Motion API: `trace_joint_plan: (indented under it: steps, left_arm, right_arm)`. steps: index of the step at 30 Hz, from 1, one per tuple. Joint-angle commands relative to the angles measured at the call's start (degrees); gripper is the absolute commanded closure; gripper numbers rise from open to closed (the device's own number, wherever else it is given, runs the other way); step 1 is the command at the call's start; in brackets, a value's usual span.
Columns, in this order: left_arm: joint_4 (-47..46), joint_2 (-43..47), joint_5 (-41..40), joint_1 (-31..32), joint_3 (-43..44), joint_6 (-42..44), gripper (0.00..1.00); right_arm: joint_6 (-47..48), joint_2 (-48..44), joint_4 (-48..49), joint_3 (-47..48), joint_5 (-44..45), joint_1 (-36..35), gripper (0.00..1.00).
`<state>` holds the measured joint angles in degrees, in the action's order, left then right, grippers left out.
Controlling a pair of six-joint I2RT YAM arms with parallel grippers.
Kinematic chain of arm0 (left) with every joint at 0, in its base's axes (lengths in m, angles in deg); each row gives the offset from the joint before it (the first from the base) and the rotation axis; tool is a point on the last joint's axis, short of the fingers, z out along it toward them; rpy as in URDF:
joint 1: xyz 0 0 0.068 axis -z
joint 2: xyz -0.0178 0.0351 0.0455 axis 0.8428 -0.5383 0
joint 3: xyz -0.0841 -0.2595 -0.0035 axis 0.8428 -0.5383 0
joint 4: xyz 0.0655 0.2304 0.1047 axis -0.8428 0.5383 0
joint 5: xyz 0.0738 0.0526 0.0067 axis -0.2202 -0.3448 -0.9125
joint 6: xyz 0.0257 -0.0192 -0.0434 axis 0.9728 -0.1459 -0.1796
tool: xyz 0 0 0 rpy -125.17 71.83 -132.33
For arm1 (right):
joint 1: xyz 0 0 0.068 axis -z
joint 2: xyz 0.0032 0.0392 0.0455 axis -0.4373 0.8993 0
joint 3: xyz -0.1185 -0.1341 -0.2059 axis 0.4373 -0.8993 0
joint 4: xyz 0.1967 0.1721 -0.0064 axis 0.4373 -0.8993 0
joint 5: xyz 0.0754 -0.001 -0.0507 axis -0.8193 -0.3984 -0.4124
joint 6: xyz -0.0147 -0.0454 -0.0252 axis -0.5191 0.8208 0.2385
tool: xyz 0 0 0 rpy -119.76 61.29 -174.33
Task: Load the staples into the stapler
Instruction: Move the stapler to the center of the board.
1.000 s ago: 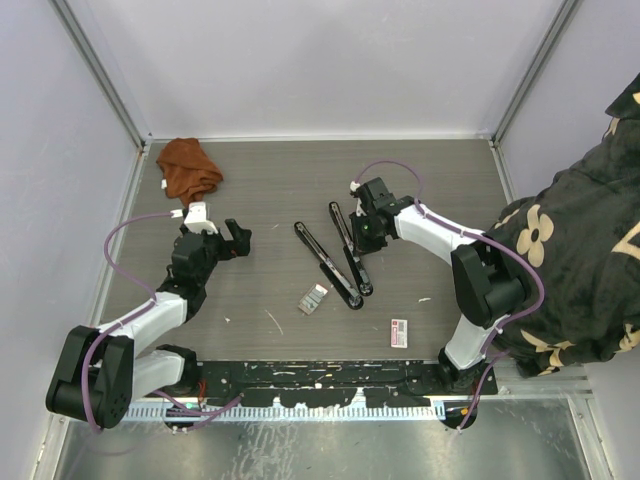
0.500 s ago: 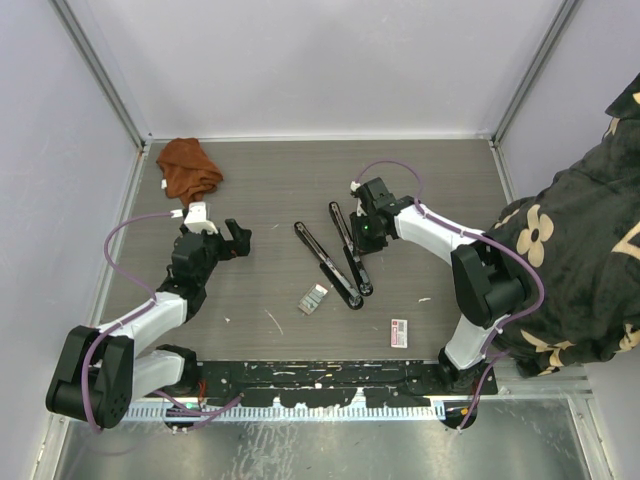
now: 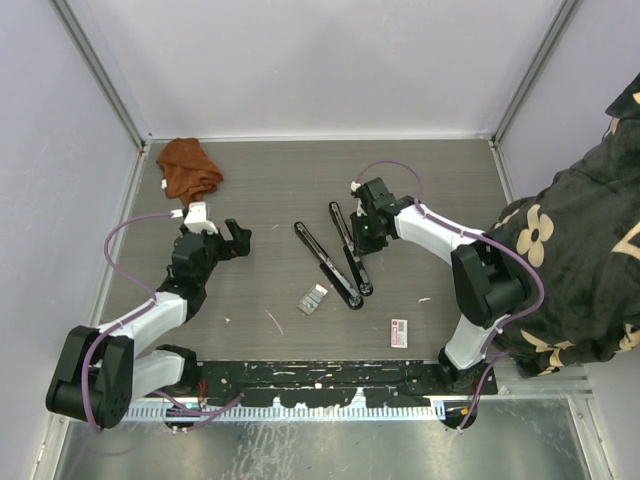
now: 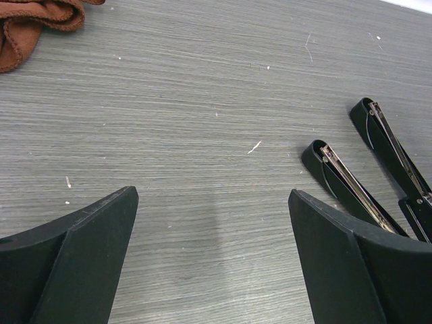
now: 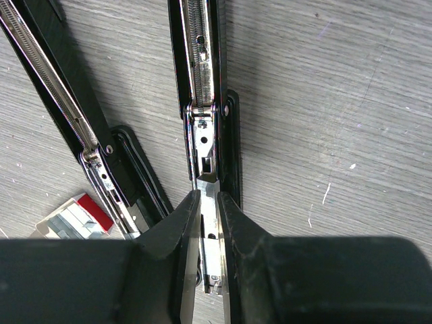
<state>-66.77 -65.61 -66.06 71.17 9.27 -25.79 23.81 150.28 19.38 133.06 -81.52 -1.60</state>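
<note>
Grey wood-grain table (image 3: 280,180) fills the overhead view, with a brown cloth (image 3: 187,165) at the far left and two black staplers lying hinged open near the middle: the left stapler (image 3: 324,262) and, just beside it, the right stapler (image 3: 340,225). A small tray of staples (image 3: 314,298) sits at the near end of the left stapler, and the red-and-white box (image 3: 399,332) lies apart, nearer and to the right. The left gripper (image 3: 237,238) hovers left of the staplers, while the right gripper (image 3: 362,240) is down over the right stapler. A large flowered cloth (image 3: 570,260) shows at the right edge. From the left wrist, the fingers (image 4: 88,250) are spread wide with nothing between them and bare table below. From the right wrist, the fingers (image 5: 175,229) are almost together, pinching what I take to be a slim silvery strip of staples (image 5: 205,183), directly over the right stapler's metal rail on the near side of its hinge. The step in hand looks like seating that strip. To do it well, keep the strip parallel to the channel and centred between its walls, lower it flat rather than end-first, and let go only once it rests inside. A skewed strip could snag on a wall or break apart.
</note>
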Motion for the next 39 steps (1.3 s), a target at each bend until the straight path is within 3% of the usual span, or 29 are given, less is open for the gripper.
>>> trace_joint_plan:
  steps: [1,39]
  left_arm:
    - [-1.6,1.1,0.3,-0.3,0.1,-0.1,0.04]
    - [-1.6,0.8,0.5,-0.4,0.2,-0.3,0.04]
  right_arm:
    - [0.0,-0.1,0.5,0.4,-0.3,0.2,0.78]
    - [-1.0,3.5,3.7,-3.1,-4.8,0.2,0.87]
